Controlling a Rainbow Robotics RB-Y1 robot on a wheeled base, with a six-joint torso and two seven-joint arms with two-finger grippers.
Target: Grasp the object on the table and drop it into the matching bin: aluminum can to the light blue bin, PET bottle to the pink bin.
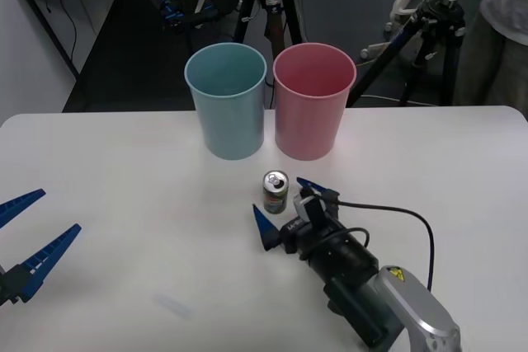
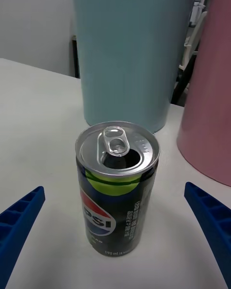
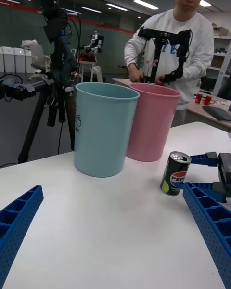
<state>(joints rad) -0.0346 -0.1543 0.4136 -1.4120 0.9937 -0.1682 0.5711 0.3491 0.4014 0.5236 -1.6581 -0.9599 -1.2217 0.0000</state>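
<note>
A: Step? Quick.

B: Approach still under way, grasp not yet made, I'd say. Right gripper (image 1: pixel 285 206) is moving low over the table (image 1: pixel 124 195), fingers spread wide, one either side of the can (image 1: pixel 275 191). No contact that I can see; the right wrist view shows a gap on both sides of the can (image 2: pixel 117 188).

A: Left one?

B: Left gripper (image 1: pixel 29 237) is parked at the near left edge of the table, fingers apart, holding nothing.

A: Where's the can exactly?

B: Upright on the table, mid-right, just in front of the two bins, tab already pulled open.

A: Next move?

B: Probably finish the approach, close on the can's body, lift clear, carry it forward over the blue bin (image 1: pixel 226 100), and release. It has to clear the rim and not drift to the pink bin (image 1: pixel 313 100), which stands touching or nearly touching it on the right.

A: Counts?

B: One can, one blue bin, one pink bin, two grippers. No bottle on the table.
</note>
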